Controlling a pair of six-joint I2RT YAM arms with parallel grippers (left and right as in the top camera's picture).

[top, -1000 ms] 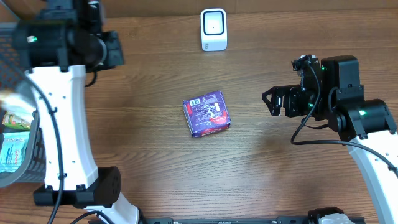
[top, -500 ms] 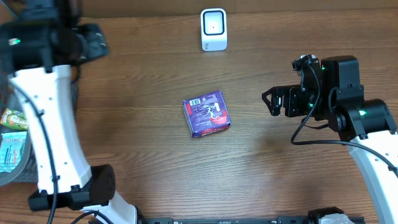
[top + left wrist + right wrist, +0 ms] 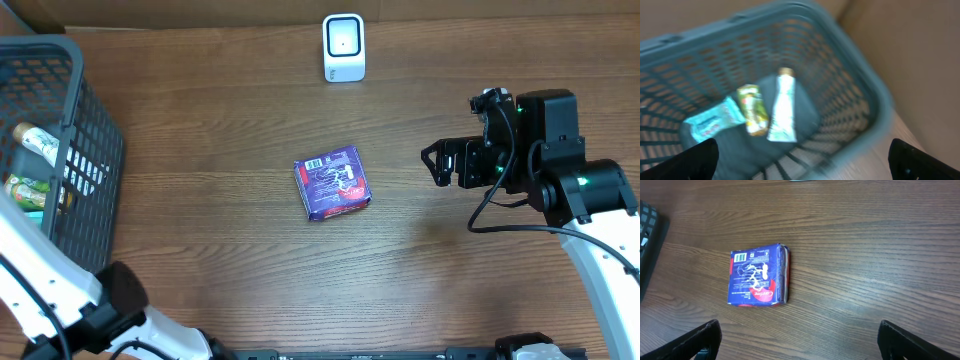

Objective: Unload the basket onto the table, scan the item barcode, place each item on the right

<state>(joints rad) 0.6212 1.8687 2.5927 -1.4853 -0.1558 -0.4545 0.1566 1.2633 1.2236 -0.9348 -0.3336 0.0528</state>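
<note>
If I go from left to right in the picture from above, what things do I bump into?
dark grey plastic mesh basket → purple square box with a barcode → black right tool

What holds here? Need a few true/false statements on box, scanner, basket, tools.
The purple box lies flat on the table, with nothing gripping it. True.
The right tool is shut on the box. False: it is open and apart from it.
The basket is empty. False: it holds several packets.
The scanner stands apart from the box. True.
The left tool is above the box. False: it is open, over the basket.
</note>
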